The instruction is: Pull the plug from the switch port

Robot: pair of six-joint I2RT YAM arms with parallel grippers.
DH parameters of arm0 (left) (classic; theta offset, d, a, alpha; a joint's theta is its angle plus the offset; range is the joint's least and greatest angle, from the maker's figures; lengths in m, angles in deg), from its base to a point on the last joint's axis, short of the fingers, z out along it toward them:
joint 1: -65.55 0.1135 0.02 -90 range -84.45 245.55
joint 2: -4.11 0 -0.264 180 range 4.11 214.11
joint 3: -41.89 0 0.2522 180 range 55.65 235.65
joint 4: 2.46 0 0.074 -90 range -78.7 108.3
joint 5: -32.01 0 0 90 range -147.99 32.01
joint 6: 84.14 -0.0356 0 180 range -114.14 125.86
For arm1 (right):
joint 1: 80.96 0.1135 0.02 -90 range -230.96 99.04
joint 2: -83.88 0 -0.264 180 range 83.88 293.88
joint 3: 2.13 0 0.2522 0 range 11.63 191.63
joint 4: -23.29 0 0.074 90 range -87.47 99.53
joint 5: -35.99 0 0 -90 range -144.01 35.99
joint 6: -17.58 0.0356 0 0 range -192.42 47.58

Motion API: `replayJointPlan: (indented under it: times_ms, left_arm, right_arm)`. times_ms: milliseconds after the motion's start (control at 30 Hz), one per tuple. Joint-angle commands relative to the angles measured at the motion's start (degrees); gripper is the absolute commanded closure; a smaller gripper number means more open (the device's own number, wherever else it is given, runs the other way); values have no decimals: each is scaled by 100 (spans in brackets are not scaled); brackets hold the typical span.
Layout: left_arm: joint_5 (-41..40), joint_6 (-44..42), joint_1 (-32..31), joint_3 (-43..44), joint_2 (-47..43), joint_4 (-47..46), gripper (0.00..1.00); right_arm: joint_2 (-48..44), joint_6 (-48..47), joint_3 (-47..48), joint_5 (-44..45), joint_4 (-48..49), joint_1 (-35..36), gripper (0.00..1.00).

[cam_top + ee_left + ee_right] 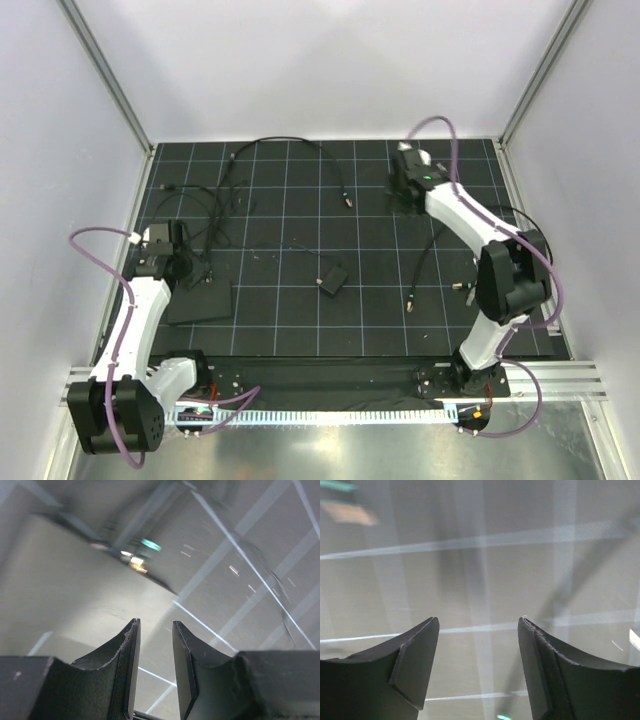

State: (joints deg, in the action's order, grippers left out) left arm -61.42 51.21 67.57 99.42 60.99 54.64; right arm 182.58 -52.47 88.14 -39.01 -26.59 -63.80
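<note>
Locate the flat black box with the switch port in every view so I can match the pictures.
Top external: the flat black box lies lower left on the gridded mat.
Left wrist: apparently the pale, blurred slab filling the left half, with small lights glowing at its far edge.
Right wrist: not in it; only mat shows.
Shared landmark: the mat's white grid lines appear in all three.

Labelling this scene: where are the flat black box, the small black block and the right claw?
Flat black box (205, 302): top view, bare top face.
Small black block (333, 280): top view, its middle.
Right claw (479, 622): right wrist view, midway between fingertips.
</note>
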Motion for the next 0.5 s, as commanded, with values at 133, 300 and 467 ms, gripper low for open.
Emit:
replayJointPlan:
  times_ms: [133,300,467]
  left_arm:
    - [-1372,563,526,246,227,1036,65]
    - [-1398,870,589,106,244,1177,65]
    - [-1565,1099,624,-35,481,1301,66]
  right_arm:
    - [948,19,2120,-1006,298,2032,25]
    - [2301,378,3483,-2768,752,2791,29]
    - [3558,940,4868,-4364,1441,3300,33]
